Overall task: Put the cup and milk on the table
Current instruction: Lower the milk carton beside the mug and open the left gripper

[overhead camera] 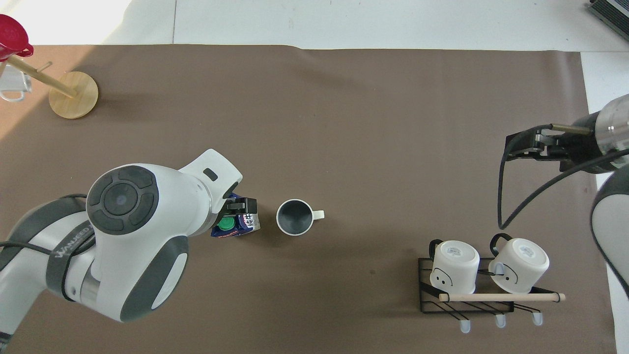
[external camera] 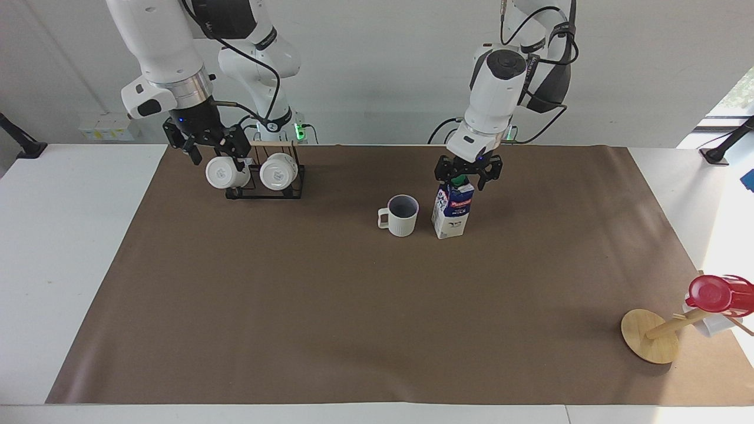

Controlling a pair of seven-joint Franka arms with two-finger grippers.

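Note:
The off-white ribbed cup point(external camera: 403, 215) stands upright on the brown-papered table point(external camera: 353, 318), its handle toward the right arm's end; it also shows in the overhead view point(overhead camera: 294, 217). The milk point(external camera: 452, 211) stands upright beside it, toward the left arm's end, green cap up point(overhead camera: 226, 224). My left gripper point(external camera: 468, 175) is open just over the carton's top, fingers spread to either side of it, holding nothing. My right gripper point(external camera: 215, 152) is open and empty, up in the air over the mug rack's end.
A black wire rack point(external camera: 265, 187) with two smooth white mugs point(overhead camera: 454, 263) stands near the robots at the right arm's end. A tilted wooden stand point(external camera: 651, 335) carrying a red cup point(external camera: 716, 293) is at the left arm's end, far from the robots.

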